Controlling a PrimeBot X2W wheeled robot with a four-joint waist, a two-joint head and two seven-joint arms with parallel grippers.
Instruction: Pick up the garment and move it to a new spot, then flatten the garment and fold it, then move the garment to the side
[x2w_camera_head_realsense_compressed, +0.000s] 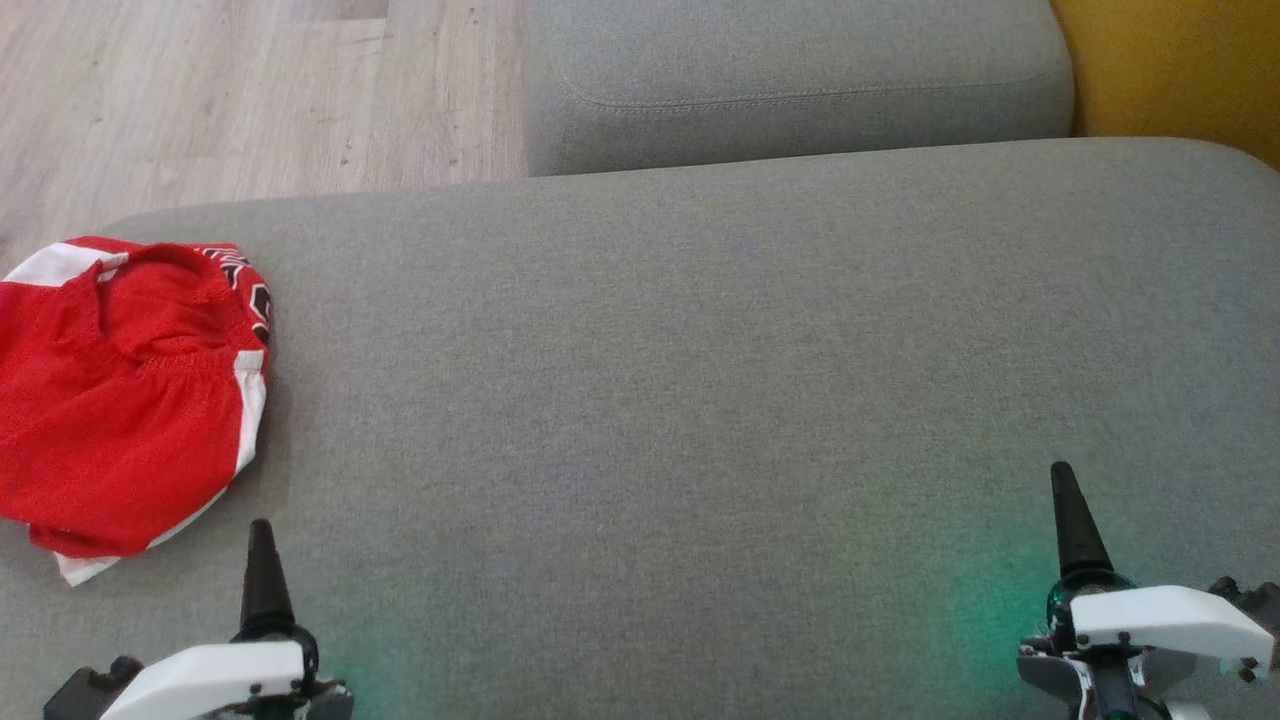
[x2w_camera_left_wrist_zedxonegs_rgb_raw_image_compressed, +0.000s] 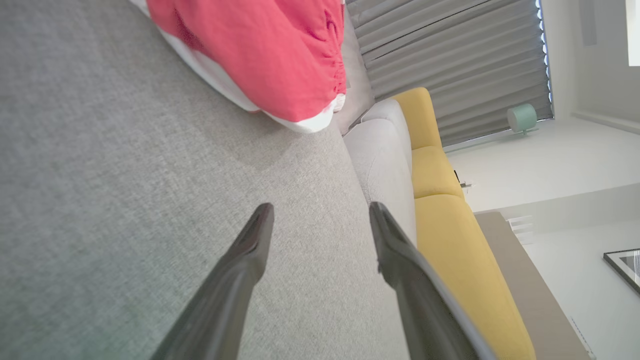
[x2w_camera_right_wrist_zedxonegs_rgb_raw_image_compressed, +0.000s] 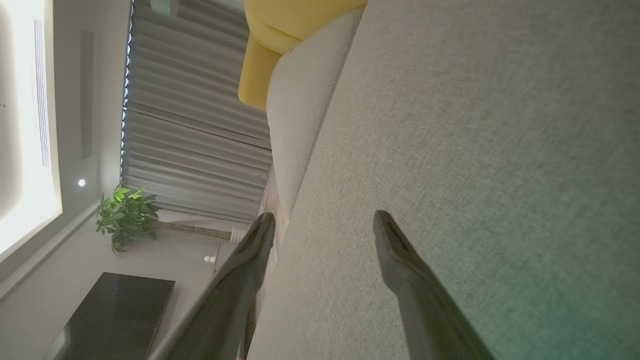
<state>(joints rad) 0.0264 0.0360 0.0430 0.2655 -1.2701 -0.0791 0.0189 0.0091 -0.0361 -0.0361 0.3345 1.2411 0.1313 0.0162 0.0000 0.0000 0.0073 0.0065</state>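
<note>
The red garment with white trim lies bunched at nine o'clock on the grey cushion, by its edge. The left gripper hovers near it at seven o'clock, its fingers spread wide and holding nothing. The right gripper, at five o'clock, stands just as wide and empty, well apart from the garment.

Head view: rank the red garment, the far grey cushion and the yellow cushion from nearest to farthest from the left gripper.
From the left gripper:
1. The red garment: just ahead and to its left, lying on the grey seat.
2. The far grey cushion: beyond the seat, ahead and to the right.
3. The yellow cushion: at the far top right corner.
</note>
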